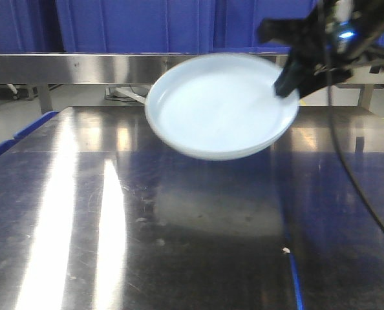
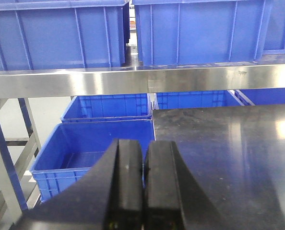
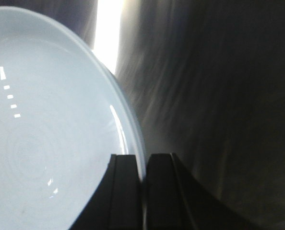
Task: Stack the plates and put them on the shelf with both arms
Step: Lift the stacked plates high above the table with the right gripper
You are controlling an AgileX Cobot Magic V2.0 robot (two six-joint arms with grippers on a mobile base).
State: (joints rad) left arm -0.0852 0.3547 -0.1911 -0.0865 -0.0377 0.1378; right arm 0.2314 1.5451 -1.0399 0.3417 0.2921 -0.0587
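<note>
The counter [image 1: 179, 245] fills the near ground: dark scratched steel with glare streaks. Above its far half hang the plates [image 1: 218, 106], clear of the surface, blurred, and tipped so the well faces the camera. A doubled edge along the lower rim suggests two nested plates, though the blur leaves that unsure. The right end effector [image 1: 288, 84] is clenched on their right rim, and in the right wrist view the rim passes between its fingers [image 3: 128, 191]. The left end effector [image 2: 143, 163] is clamped on nothing, pads pressed together, hovering by the counter's left edge with lower crates [image 2: 99, 143] beyond it.

A pinch on one rim makes the stack a long lever, so it probably needs levelling and a slow carry. The left end effector would have to open and take the opposite rim before the reach forward.

The shelf front rail [image 1: 82, 66] runs just behind the plates at about their height, an edge the far rim could strike. Blue crates [image 1: 134, 26] sit on the tier above that rail, with only a narrow gap between them in the left wrist view. The band under the rail looks open. A cable [image 1: 347, 161] hangs from the right arm over the counter's right side and could snag.
</note>
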